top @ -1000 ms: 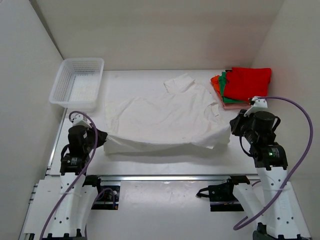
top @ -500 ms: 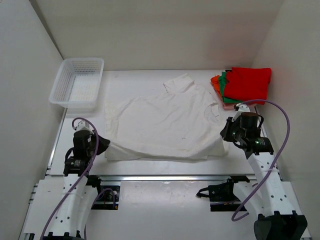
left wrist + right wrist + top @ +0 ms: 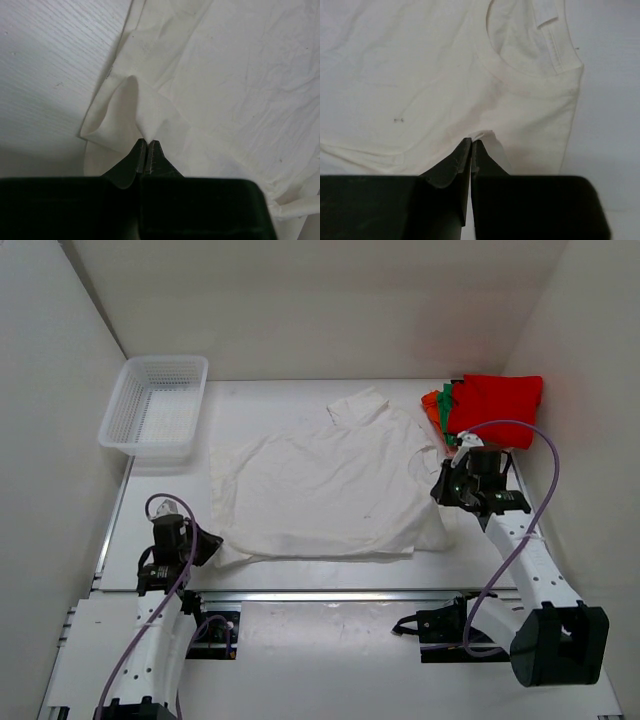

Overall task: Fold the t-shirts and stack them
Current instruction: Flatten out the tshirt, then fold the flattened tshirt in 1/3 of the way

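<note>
The large white t-shirt (image 3: 330, 485) lies spread on the table, its near edge folded under. My left gripper (image 3: 207, 542) is shut on the shirt's near left corner; in the left wrist view the gripper (image 3: 146, 143) pinches a peak of white cloth (image 3: 145, 107). My right gripper (image 3: 441, 489) is shut on the shirt's right edge near the collar; in the right wrist view the gripper (image 3: 471, 142) pinches a small fold of the t-shirt (image 3: 445, 85) below the neckline. Folded red (image 3: 497, 405), green (image 3: 447, 400) and orange (image 3: 431, 406) t-shirts are stacked at the back right.
A white mesh basket (image 3: 155, 406) stands at the back left of the table. White walls close in the left, back and right sides. The table's near rail (image 3: 330, 594) runs in front of the shirt.
Both grippers have lowered the shirt towards the table. The left gripper has moved down and towards the near edge; the right has moved down and a little to the left. The shirt now lies flatter.
</note>
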{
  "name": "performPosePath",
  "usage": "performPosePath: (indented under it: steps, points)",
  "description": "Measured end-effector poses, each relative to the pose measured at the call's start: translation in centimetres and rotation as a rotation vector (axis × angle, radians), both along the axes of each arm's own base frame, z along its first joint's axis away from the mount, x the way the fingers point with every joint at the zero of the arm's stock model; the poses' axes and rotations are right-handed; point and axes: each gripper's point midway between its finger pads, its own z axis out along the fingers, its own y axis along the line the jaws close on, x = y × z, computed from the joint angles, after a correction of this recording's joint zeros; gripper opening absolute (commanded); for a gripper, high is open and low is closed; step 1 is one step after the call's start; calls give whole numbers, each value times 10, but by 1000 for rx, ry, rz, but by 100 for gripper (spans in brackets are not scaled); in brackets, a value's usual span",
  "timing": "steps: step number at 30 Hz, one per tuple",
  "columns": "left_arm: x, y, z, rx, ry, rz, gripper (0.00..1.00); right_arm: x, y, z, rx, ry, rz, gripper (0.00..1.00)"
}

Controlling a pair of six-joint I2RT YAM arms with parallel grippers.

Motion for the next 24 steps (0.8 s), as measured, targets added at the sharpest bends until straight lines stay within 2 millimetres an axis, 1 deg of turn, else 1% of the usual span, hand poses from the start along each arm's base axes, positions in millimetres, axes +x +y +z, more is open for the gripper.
performPosePath:
  steps: [5, 11, 19, 24]
  points:
    - [8, 5, 6, 0, -33, 28, 0, 22, 2, 2, 2, -15, 7, 0]
    - [18, 11, 13, 1, -70, 55, 0, 42, 9, 4, 9, -30, 30, 0]
    - [28, 16, 16, 1, -89, 76, 0, 70, 21, 17, 19, -71, 68, 0]
    - [34, 19, 19, 3, -105, 85, 0, 83, 25, 10, 18, -63, 84, 0]
